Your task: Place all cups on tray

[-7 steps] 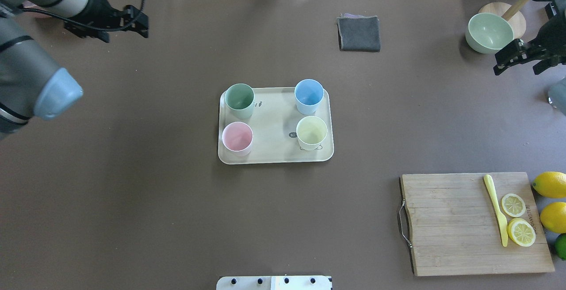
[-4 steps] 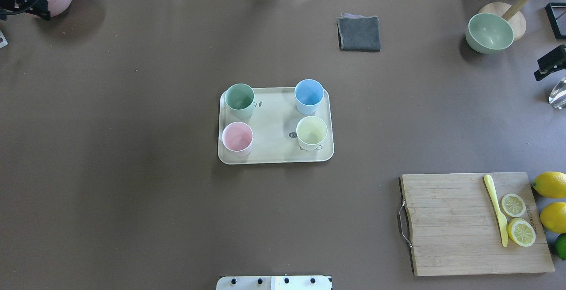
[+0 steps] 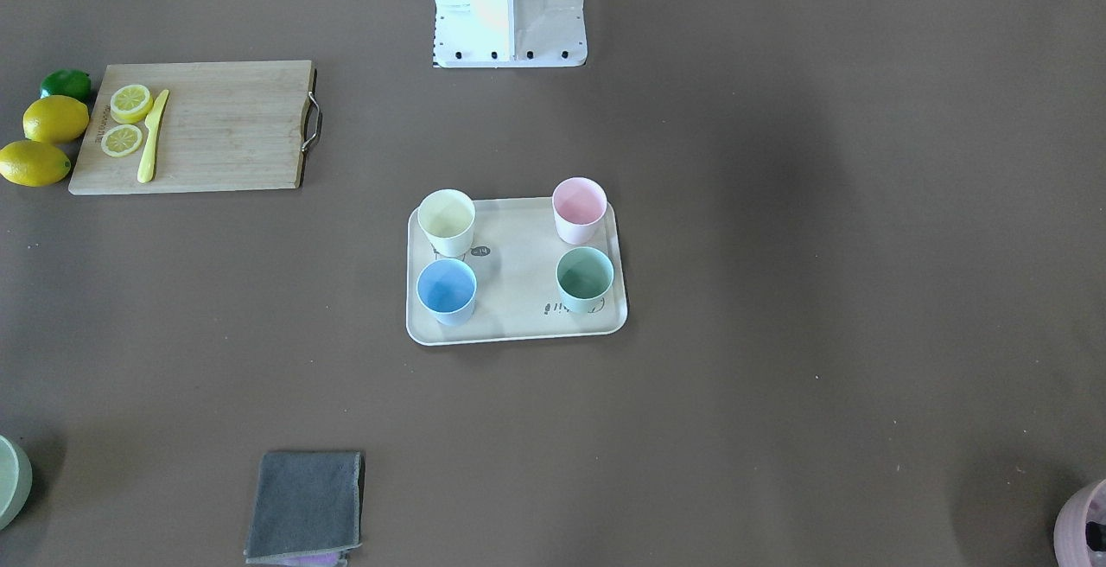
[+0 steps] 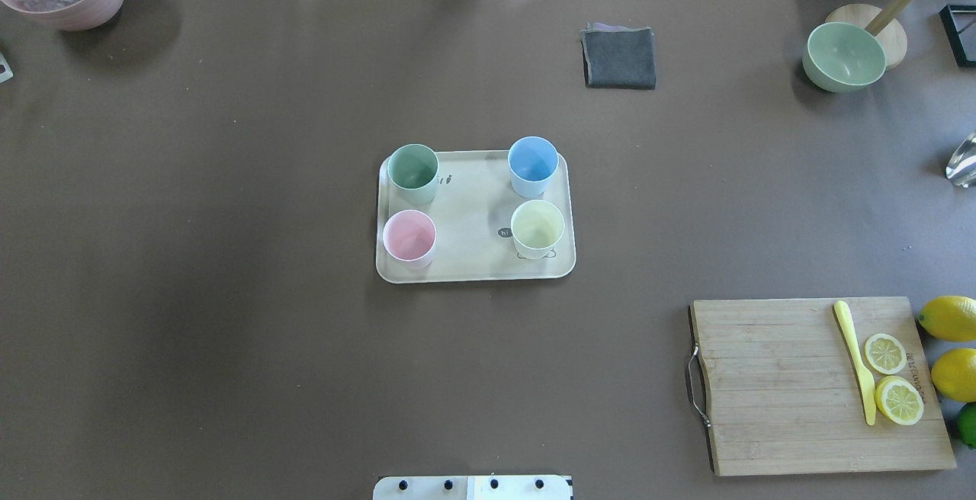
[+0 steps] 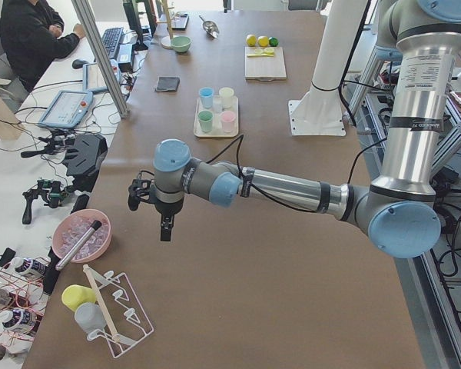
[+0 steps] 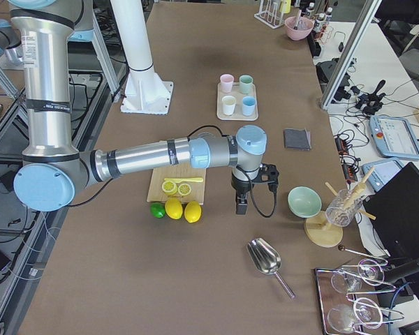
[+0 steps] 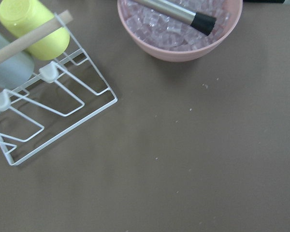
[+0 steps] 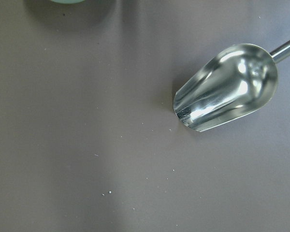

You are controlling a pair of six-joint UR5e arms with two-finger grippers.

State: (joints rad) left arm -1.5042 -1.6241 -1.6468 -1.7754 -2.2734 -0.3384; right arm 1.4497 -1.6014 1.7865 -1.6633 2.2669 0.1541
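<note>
**Fingers withdrawn to the table ends; four cups seated on the tray**

Both pairs, the left fingers and the right fingers, show only in the two side views, pointing down above the table. From those views it cannot be told whether either pair is parted or closed.

**Change.** One second ago both arms reached into the overhead view at its left and right edges. Half a second ago only small parts remained at the borders. Now neither arm appears there. Tray and cups sit in the same positions in all three overhead pictures.

**Position.** The tray lies well apart from both pairs of fingers, roughly between them along the table. On it stand four cups, upright, one near each corner, none touching:
- green cup
- blue cup
- pink cup
- yellow cup

**Near the fingers.** Below the left fingers are a pink bowl of ice and a wire rack carrying two further cups. A metal scoop lies below the right fingers.

**Assessment.** No cup stands loose on the table, so the placing appears complete and the withdrawal reads as a return to rest. Whether the rack cups count cannot be determined.
</note>
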